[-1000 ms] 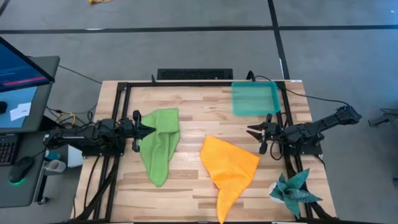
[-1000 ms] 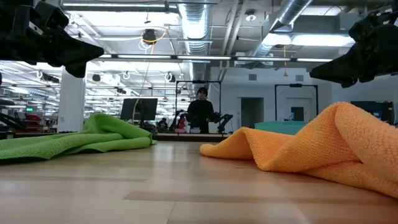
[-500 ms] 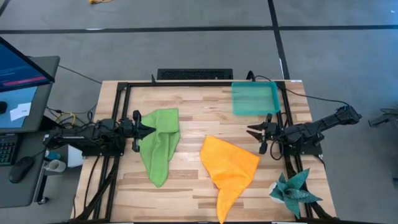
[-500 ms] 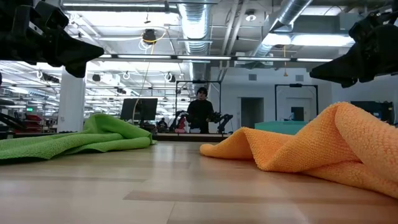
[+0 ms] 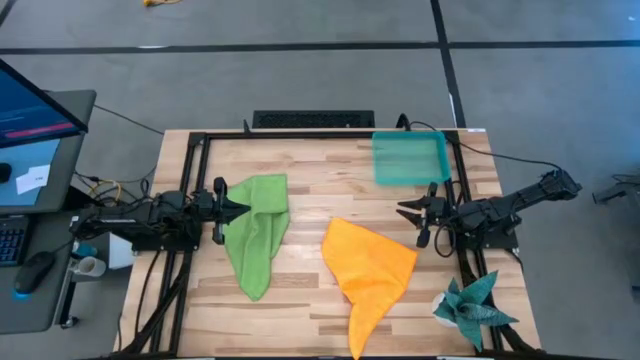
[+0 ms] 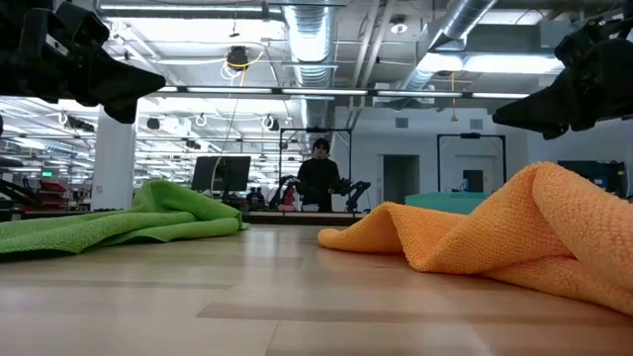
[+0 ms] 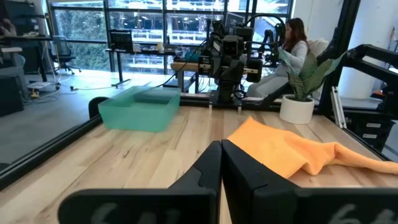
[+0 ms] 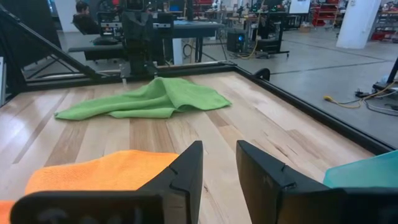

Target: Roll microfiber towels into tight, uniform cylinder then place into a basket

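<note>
Two dark arms wait at opposite edges of a wooden table (image 5: 300,165), neither touching cloth. The left gripper (image 5: 243,209), at nine o'clock, is clenched on nothing, its fingers (image 7: 214,171) pressed together and its tip just above the edge of the green towel (image 5: 255,228), which lies loosely crumpled left of centre. The right gripper (image 5: 402,212), at three o'clock, holds its fingers (image 8: 186,171) parted and empty, pointing toward the orange towel (image 5: 366,265), which sprawls unrolled from the centre toward six o'clock. The basket (image 5: 410,157) sits at one o'clock near the far edge, well apart from both towels. A dark teal spiky potted plant rests at the five o'clock corner. Beyond the table, a person (image 6: 318,175) stands in the workshop.
</note>
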